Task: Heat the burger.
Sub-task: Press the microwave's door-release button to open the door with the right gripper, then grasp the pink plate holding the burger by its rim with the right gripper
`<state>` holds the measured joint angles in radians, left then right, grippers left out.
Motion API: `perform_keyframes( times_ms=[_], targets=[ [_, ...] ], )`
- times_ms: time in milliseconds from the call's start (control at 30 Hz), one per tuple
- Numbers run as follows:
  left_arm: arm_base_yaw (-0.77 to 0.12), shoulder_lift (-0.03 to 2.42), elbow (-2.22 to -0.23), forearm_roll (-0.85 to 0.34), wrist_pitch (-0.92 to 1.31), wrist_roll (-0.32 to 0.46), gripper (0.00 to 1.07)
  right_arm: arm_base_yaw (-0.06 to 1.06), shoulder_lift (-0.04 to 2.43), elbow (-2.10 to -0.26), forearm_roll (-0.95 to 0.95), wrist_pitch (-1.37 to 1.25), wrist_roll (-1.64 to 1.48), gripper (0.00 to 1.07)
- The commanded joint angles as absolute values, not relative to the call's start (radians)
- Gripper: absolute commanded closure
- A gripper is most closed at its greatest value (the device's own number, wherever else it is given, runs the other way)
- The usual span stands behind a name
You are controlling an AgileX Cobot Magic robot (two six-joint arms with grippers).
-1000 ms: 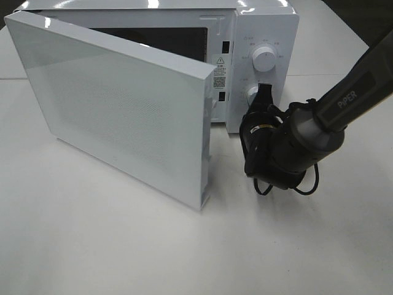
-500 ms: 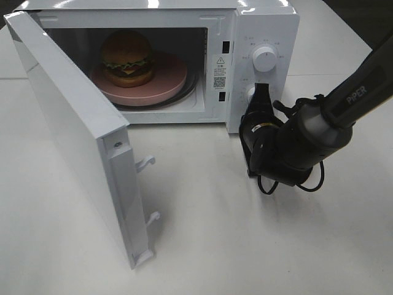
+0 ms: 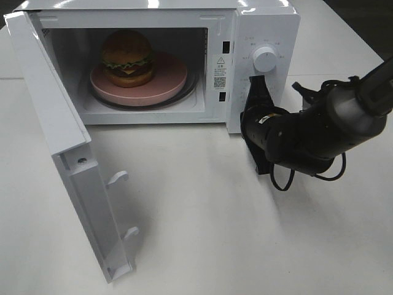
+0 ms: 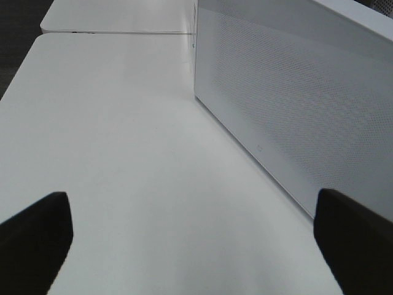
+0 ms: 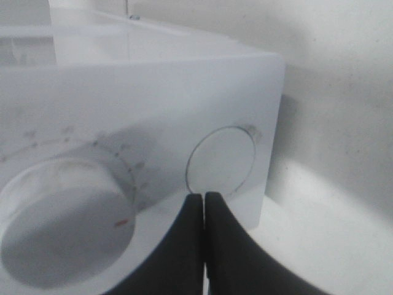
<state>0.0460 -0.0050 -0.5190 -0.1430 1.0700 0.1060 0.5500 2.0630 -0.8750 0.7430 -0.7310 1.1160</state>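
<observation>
White microwave [image 3: 284, 24], door [image 4: 295, 104] fine-dotted; pink plate [image 3: 173, 77]; golden-brown burger [image 3: 127, 58]; black right tool [image 5: 204, 198]; white table [image 3: 215, 221].

R arm [image 3: 344, 117]: grey shell, blk wrist | blk cable [image 3: 274, 182] loop | R gripper [image 5: 204, 198]: blk, tapered

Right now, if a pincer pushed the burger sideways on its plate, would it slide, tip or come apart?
The burger is tall and layered, so a high push would probably tip it or shear its top off. Its top looks glossy, so a pinch might slip. The plate looks flat, so a low push could slide it.
</observation>
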Motion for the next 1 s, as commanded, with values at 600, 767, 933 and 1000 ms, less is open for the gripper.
perform_keyframes(
  times_ms=[600,767,933,1000],
  targets=[
    [0.049,-0.022,-0.517,-0.140,1.069,0.103,0.06,0.547,1.745,-0.726,0.666,-0.357,0.595,1.05],
    [0.049,-0.022,-0.517,-0.140,1.069,0.103,0.06,0.547,1.675,-0.726,0.611,-0.221,0.444,1.03],
    [0.049,-0.022,-0.517,-0.140,1.069,0.103,0.06,0.547,1.621,-0.727,0.581,-0.115,0.323,1.03],
    [0.049,-0.022,-0.517,-0.140,1.069,0.103,0.06,0.547,1.611,-0.730,0.580,-0.093,0.288,1.03]
  ],
)
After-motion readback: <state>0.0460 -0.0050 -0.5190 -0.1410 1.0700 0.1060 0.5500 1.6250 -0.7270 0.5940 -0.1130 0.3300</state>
